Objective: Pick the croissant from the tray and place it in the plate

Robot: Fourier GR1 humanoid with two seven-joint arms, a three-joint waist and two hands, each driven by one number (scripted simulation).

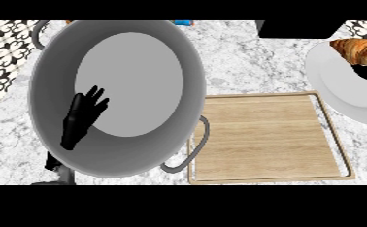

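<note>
Already, the golden-brown flaky croissant (350,50) lies on the round white plate (331,83) at the right edge, partly cropped, so it may overhang the far rim and slide. Light wooden tray (265,138) is bare on the grey-white marble counter (247,61). Left hand (82,117) rests over the big grey handled pot (114,97), fingers straight and holding nothing; right hand only partly in view.

- The croissant (350,50) is cut off by the right edge, so only part of it is seen.
- The white plate (331,78) is cut off by the right edge too.
- A bit of the wooden tray (267,137) on its left side is hidden by the big grey pot (118,97).
- A small blue thing (184,23) behind the pot is mostly hidden; what it is cannot be told.
- The right hand is only partly seen.
- The left forearm is mostly hidden.
</note>
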